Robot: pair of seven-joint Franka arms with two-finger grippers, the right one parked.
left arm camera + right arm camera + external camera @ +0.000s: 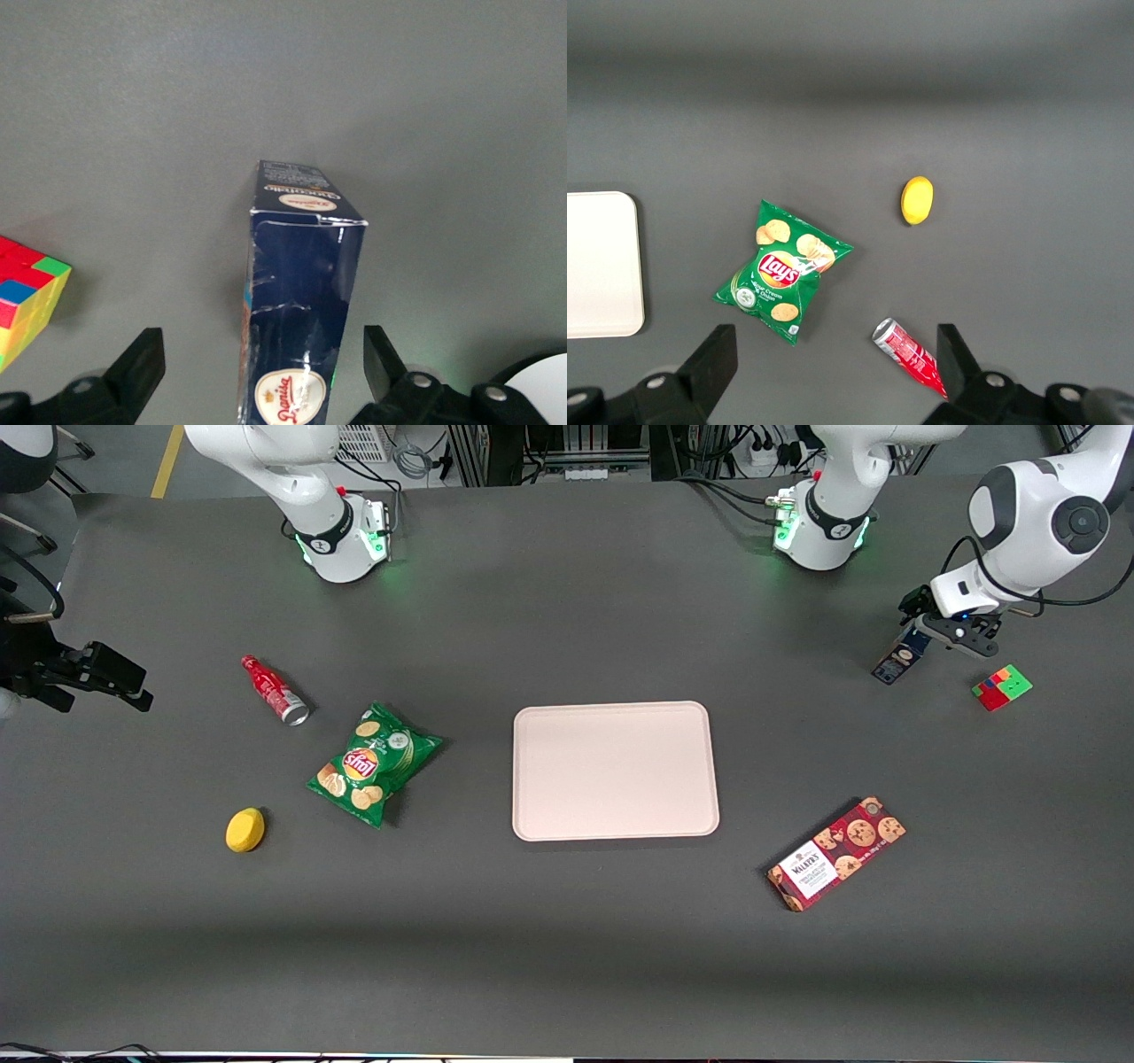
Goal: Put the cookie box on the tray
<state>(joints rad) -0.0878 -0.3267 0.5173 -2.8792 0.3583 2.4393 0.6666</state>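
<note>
I see the cookie box (297,336) standing on the table near the working arm's end, by the color cube (1002,686). My gripper (264,367) is around it, fingers wide apart, not touching. The tray (615,770) sits well apart

White arm, grey joints, black pincer (921,643), seemingly black-cabled.

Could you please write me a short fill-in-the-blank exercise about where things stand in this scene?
1. The gripper has its fingers ____ on either side of the small navy-blue cardboard cookie box.
2. The large pale pinkish plastic tray holds ____.
3. Beside the cookie box lies a multicoloured puzzle ____.
4. The long red box picturing chocolate-chip cookies lies ____ to the front camera than the tray.

Missing words: open; nothing; cube; nearer
</note>
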